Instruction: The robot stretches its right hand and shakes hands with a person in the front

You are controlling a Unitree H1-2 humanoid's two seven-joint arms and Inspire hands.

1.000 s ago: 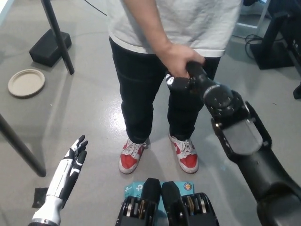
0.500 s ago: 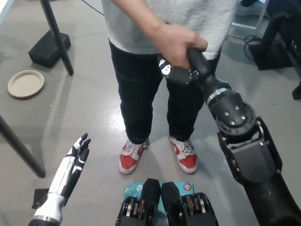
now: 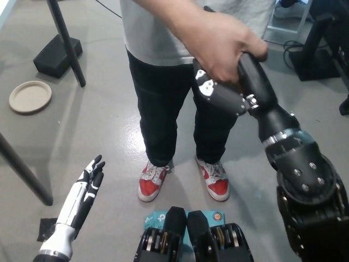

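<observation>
The black right robot hand (image 3: 221,94) is raised in front of the standing person (image 3: 180,65) and clasped in the person's hand (image 3: 226,46), which wraps over it from above, so that hand grips it. The white left robot hand (image 3: 87,183) rests low at the lower left above the floor (image 3: 103,125), fingers straight and apart, holding nothing.

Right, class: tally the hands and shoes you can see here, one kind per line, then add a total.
Black robot right hand: 1
White robot left hand: 1
Person's bare hand clasping the black one: 1
Red and white sneakers: 2
Total: 5
</observation>
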